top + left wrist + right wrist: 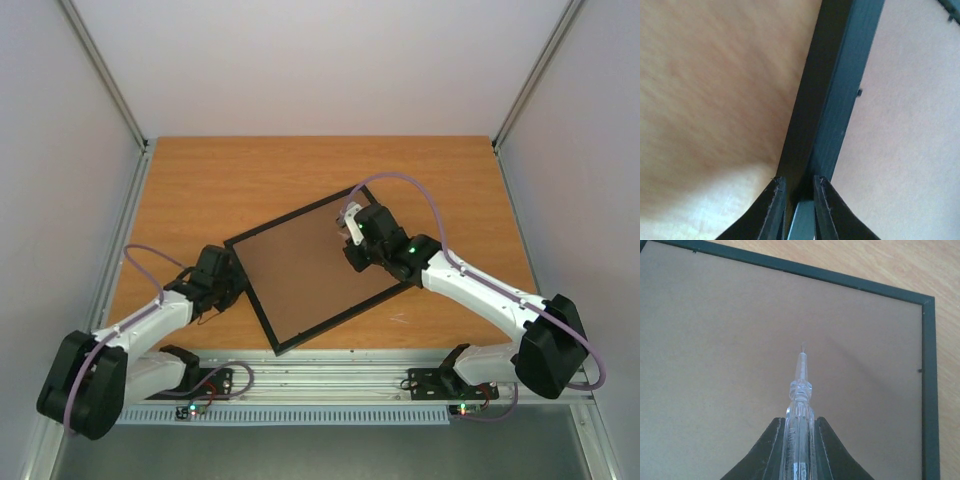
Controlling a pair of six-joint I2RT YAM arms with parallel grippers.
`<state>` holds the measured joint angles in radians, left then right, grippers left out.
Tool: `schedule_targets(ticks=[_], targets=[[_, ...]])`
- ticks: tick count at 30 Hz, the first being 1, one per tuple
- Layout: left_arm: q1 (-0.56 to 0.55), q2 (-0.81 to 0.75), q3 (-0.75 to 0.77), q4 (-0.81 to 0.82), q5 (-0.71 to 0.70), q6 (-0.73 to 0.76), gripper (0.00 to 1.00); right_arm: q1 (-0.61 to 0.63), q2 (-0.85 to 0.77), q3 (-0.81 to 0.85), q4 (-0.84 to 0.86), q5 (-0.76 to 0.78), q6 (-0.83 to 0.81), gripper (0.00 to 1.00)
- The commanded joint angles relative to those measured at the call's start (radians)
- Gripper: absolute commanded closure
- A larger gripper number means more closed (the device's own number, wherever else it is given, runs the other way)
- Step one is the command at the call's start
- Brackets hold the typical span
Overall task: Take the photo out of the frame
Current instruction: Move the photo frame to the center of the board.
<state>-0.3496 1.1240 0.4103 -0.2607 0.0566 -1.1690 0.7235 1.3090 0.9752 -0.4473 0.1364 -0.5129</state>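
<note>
Hands: left gripper (799, 182) opens astride the frame (835, 90) rail, right gripper (799, 422) squeezes a clear tool (800, 390)
Risk: tip could skid and gouge the backing board (715, 365)

frame (253, 297): flat on table (200, 180) | left fingers (771, 215): astride its left rail | tool (799, 405) in right fingers (767, 450): above its back

The left arm (140, 325) and the right arm (490, 290) share one build: white link shells between bulky black joint housings; a lilac cable (150, 262) loops along the left one, and a second lilac cable (420, 195) arcs over the right; a green light (411, 248) glows on the right wrist; each black base plate (205, 385) carries small red and green lights; the left gripper (798, 179) and the right gripper (798, 420) have matte black, tapering fingers with slightly rough inner edges.
</note>
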Motion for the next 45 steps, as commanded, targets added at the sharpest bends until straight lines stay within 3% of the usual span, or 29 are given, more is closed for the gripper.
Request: schedule_targets(ticks=[1,3,6,9,10,14,21,27,38,45], targets=[[-0.050,-0.043,-0.022,-0.066,-0.043,-0.122,0.80,-0.004,-0.032,-0.018,0.033,-0.029,0.029,0.99],[-0.064,-0.045,0.029,-0.152,-0.076,-0.076,0.72,-0.004,-0.032,-0.022,0.036,-0.031,0.032,0.99],[-0.065,-0.055,0.127,-0.298,-0.194,0.036,0.53,-0.004,-0.037,-0.023,0.035,-0.037,0.033,0.99],[-0.063,-0.030,0.256,-0.387,-0.309,0.225,0.38,-0.004,-0.046,-0.033,0.042,-0.033,0.031,0.99],[-0.063,-0.008,0.296,-0.376,-0.318,0.316,0.31,-0.004,-0.048,-0.035,0.043,-0.031,0.031,0.99],[-0.064,0.150,0.483,-0.359,-0.282,0.594,0.22,-0.004,-0.045,-0.043,0.052,-0.027,0.029,0.99],[-0.066,0.451,0.710,-0.237,-0.133,0.902,0.17,-0.004,-0.041,-0.054,0.068,-0.012,0.024,0.99],[-0.066,0.692,0.909,-0.273,-0.069,1.069,0.17,-0.005,-0.029,-0.064,0.080,-0.015,0.023,0.99],[-0.026,0.931,1.124,-0.319,-0.016,1.169,0.19,-0.004,-0.012,-0.063,0.081,-0.037,0.022,0.99],[-0.008,1.015,1.201,-0.383,0.058,1.206,0.29,-0.004,-0.001,-0.058,0.076,-0.032,0.020,0.99]])
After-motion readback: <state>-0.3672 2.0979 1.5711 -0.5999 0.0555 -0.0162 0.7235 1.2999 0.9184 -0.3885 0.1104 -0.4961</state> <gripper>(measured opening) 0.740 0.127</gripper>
